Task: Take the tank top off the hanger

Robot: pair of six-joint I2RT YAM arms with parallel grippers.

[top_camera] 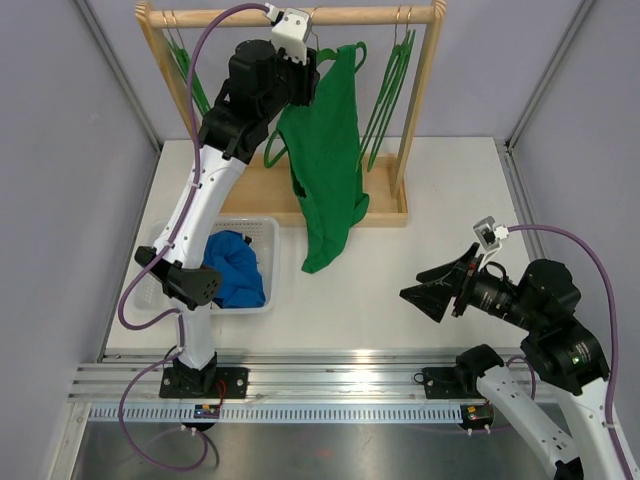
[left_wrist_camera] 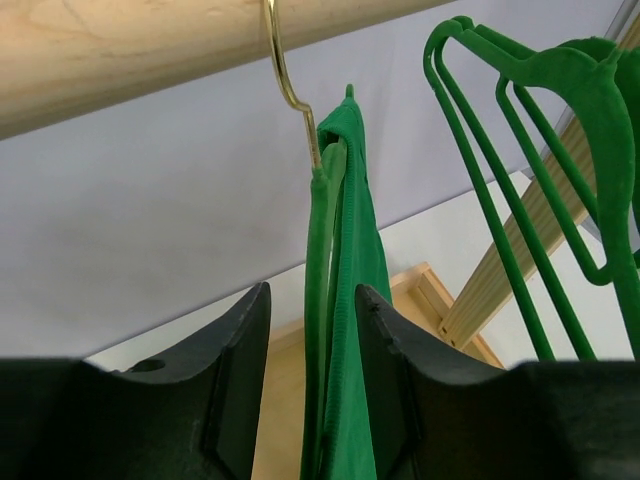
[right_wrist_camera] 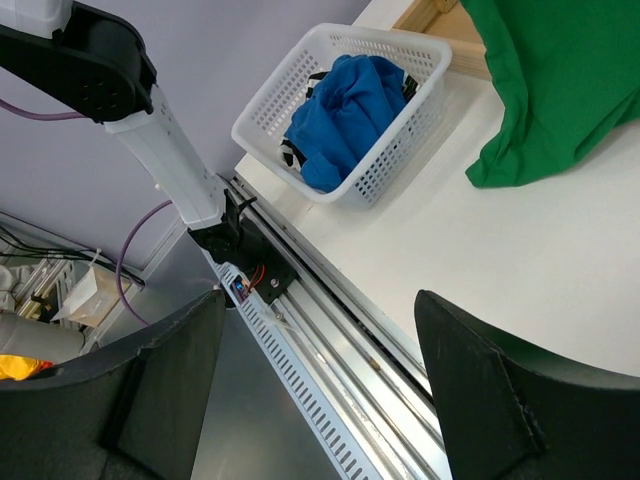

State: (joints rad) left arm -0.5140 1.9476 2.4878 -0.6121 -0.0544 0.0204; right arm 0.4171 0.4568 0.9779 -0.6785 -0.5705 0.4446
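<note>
Green tank top [top_camera: 330, 170] hangs on a green hanger [left_wrist_camera: 318, 250] from the wooden rail [top_camera: 350, 15], reaching down to the counter [top_camera: 400, 300]. The left pincer [left_wrist_camera: 312, 292] is narrow around hanger and strap — a little gap shows on one side. The right pincer [right_wrist_camera: 320, 300] is wide, holding nothing — over the counter's front edge

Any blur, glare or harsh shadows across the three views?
Top external: even, diffuse light; the green fabric tank top casts only a faint shadow on the white table. Left wrist: left gripper's black fingers are soft, too near the lens; the round wooden rail looks bright and slightly blurred. Right wrist: right gripper's black fingers blur, white plastic basket is sharp.
</note>
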